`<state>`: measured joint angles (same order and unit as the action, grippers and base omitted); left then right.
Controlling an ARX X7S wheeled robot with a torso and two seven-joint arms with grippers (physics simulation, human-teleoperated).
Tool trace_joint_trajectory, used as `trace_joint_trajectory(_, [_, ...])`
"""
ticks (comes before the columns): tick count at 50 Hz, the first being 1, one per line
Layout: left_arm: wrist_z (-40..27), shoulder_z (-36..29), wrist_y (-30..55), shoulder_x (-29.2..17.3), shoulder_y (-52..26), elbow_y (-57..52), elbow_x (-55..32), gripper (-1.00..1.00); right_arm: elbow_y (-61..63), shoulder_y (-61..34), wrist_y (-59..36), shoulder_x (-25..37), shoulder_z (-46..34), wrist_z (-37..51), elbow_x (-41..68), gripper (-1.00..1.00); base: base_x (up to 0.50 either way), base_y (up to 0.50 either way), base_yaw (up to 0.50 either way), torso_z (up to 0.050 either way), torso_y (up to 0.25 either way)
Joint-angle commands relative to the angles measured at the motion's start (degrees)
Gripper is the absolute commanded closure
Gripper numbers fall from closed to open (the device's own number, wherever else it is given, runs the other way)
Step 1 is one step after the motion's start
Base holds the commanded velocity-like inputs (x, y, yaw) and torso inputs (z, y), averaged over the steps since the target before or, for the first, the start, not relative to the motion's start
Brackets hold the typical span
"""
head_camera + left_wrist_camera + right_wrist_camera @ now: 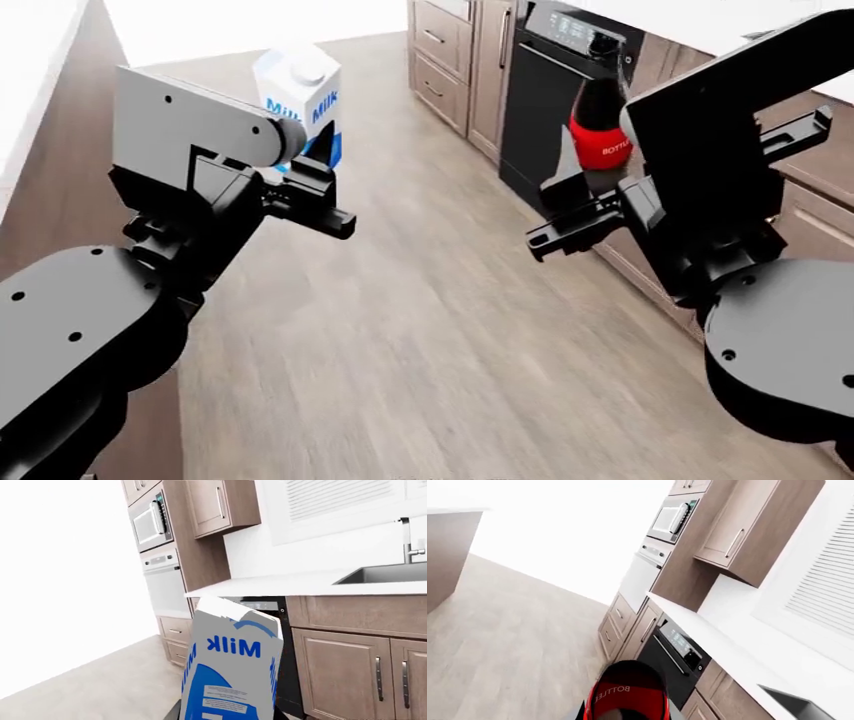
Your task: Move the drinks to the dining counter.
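Head view: both arms were raised over the wood floor (441, 330), each w/ a drink in hand.

Left gripper (315, 190) was clamped on the milk carton (302, 95). The carton stood roughly upright, white w/ blue print, round cap on the gable top, held clear of the floor. In left wrist view the milk carton (230, 672) filled the lower frame, "Milk" lettering read mirrored, carton leaning a bit in that shot.

Right gripper (587, 215) was clamped on the dark bottle (601, 115). The red label w/ "BOTTLE" text showed on its body, neck up, cap dark. It was held in the air in front of the black oven (561, 100), apart from it. In right wrist view only the top of the dark bottle (626, 692) showed, red band w/ lettering, at the frame's low edge.

Bench w/ sink (387, 572) and faucet (407, 540) showed in left wrist view, wooden cabinets (360, 665) under it, microwave (152, 522) set in the tall unit.

A white slab edge (34, 70) ran along the head view's far left, its brown side panel below. Neither drink was on it; both were well apart from it, in the grippers.
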<state>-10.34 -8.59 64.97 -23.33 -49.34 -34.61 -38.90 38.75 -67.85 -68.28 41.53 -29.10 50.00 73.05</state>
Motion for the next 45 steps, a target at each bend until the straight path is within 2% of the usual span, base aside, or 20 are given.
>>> trace_joint_trajectory(1, [-0.7,0.6,-0.4,-0.1,-0.3,-0.3,0.1,1.00,0.4,-0.6,-0.6,0.2,0.1,0.2,-1.2,1.00,-0.06,-0.13,0.50,0.000,0.000])
trace_joint_trajectory(45, [-1.4,0.6,-0.6,-0.9,-0.2,-0.6,-1.2,1.00,0.3,-1.7,-0.5,-0.2,-1.5,0.1,-1.1,1.00,-0.04,-0.13,0.50,0.001,0.001])
